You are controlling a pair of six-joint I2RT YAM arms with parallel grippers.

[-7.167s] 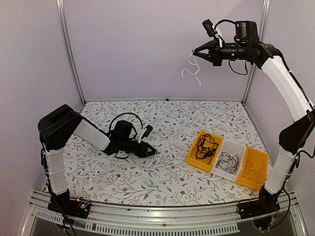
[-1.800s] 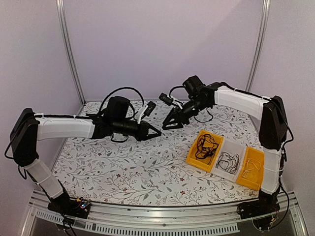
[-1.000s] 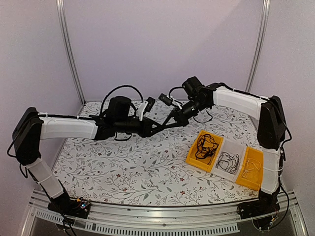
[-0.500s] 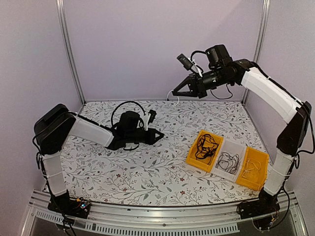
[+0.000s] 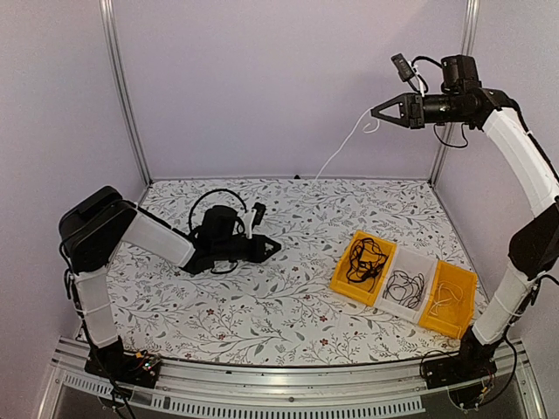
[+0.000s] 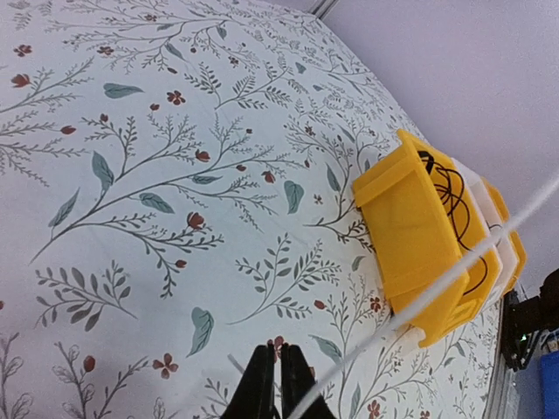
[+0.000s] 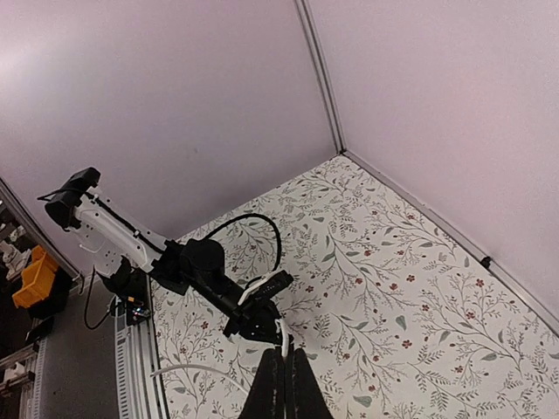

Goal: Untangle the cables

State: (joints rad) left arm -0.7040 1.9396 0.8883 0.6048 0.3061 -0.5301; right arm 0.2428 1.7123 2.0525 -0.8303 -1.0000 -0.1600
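Observation:
One white cable [image 5: 344,148] runs taut through the air between my two grippers. My right gripper [image 5: 377,113] is high at the back right, shut on the cable's upper end [image 7: 282,334]. My left gripper [image 5: 274,246] is low over the table at centre left. In the left wrist view its jaws [image 6: 273,351] stand almost shut, and the white cable [image 6: 437,284] leaves from beside them toward the upper right. More cables, black ones, lie in the bins at the right. A black tangle [image 5: 364,258] fills the left yellow bin.
Three bins stand in a row at the front right: a yellow bin [image 5: 342,278], a white bin [image 5: 405,305] with a black cord, and a second yellow bin [image 5: 460,316] with a pale cord. Purple walls and metal posts [image 5: 122,96] enclose the floral table.
The grippers met over mid-table a second ago, then the left shut and drew back low. The right gripper rose to the upper right, pulling the white cable straight.

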